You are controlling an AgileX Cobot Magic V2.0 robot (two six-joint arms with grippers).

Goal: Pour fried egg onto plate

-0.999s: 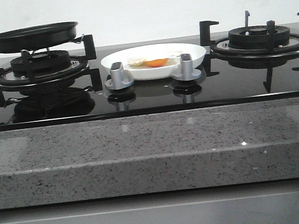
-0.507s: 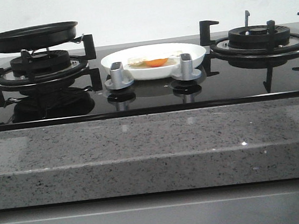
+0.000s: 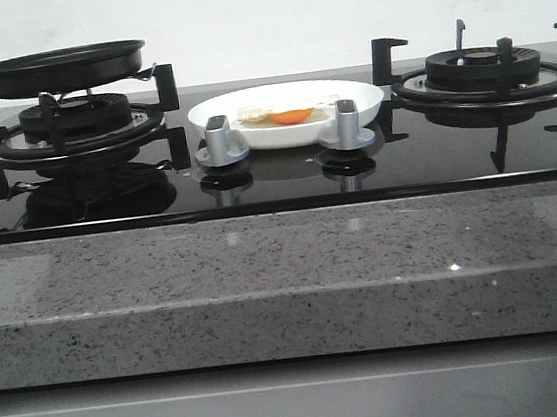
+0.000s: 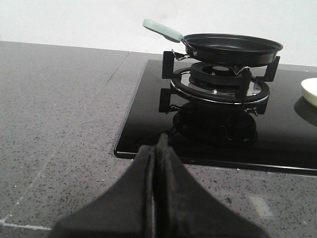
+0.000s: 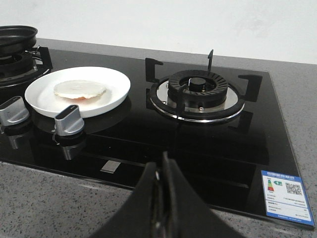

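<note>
On the plate (image 3: pixel 367 106) lies the fried egg (image 3: pixel 288 115); both pincers, left (image 4: pixel 156 163) and right (image 5: pixel 162 188), are pressed together, pinching nothing.

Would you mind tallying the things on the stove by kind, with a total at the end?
Burners: 2
Knobs: 2
Frying pan: 1
Plate: 1
Fried egg: 1
Total: 7
</note>
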